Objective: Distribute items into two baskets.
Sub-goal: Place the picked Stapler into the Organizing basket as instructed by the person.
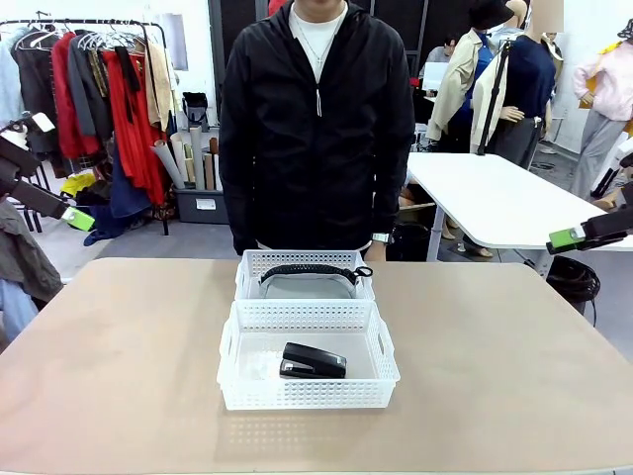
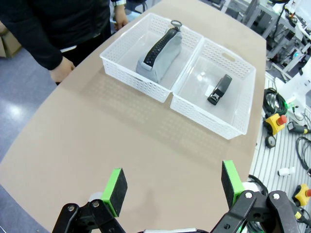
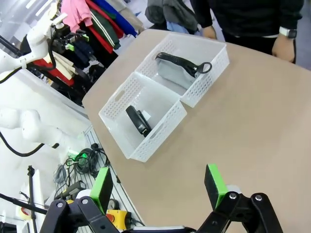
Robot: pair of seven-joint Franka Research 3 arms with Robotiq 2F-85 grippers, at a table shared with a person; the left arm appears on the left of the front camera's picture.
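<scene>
Black desk stapler (image 1: 313, 361) lying flat in near white lattice basket (image 1: 308, 395), roughly centred on its floor, beside a small white label (image 1: 259, 368). Light grey waist bag (image 1: 308, 284) standing on edge in far basket (image 1: 253, 271), black strap (image 1: 309, 269) along the top, a ring at one end hooked over the rim. Baskets set end to end, rims touching, mid-worktop (image 1: 119, 366); same pair seen from left wrist view, bag (image 2: 159, 57) in one, stapler (image 2: 219, 90) in the other.

Left hand (image 2: 174, 187) spread wide, green pads (image 2: 116, 185) apart, nothing between, hanging above bare worktop well short of baskets. Right hand (image 3: 158, 186) likewise spread wide and empty, above worktop edge, baskets farther off. In front view, left hand (image 1: 77, 219) at left edge and right hand (image 1: 567, 237) at right edge, both raised, cut off by frame.

Person in black jacket (image 1: 316, 119) at far side, hands hanging by the worktop edge, partly hidden behind it. Label print too small to read. Bag's lower part hidden by basket wall.
</scene>
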